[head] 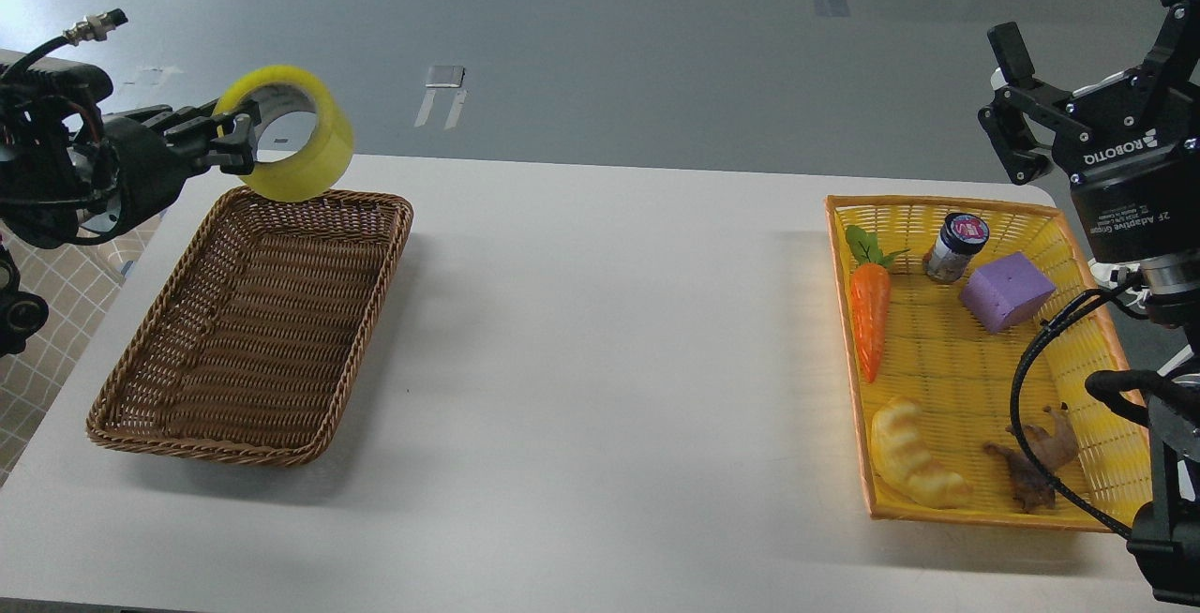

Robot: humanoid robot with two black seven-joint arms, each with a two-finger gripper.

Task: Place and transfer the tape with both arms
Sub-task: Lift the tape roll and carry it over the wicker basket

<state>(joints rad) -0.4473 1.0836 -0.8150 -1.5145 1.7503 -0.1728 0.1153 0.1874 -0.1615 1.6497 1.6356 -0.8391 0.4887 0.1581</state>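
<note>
- Standing on the white table (581, 332) are two baskets, well apart, with a wide bare stretch of tabletop between them.
- Grey floor is seen beyond the far table edge, with a small grey patch (444, 77) lying on it.
- A brown wicker basket (178, 426) is set at the left side; nothing is seen lying inside it.
- A yellow basket (947, 351) is set at the right side and is filled with several items.
- In it, a toy carrot (869, 318) is laid along the left wall, and a small dark-lidded jar (955, 246) is stood near the far wall.
- A purple block (1006, 291) is placed just beside the jar.
- A pale ridged croissant toy (914, 456) is laid at the near left corner, and a brown figure (1036, 458) is seen beside it, partly crossed by a black cable.
- The tape (298, 137) is held in the air over the far edge of the brown basket, clear of the rim, its core opening turned toward the camera.
- The left gripper (239, 137) is clamped on the roll's left wall, one finger being seen against the core.
- The right gripper (1017, 97) is raised above the far right corner of the yellow basket, its jaws spread apart and nothing held between them.
</note>
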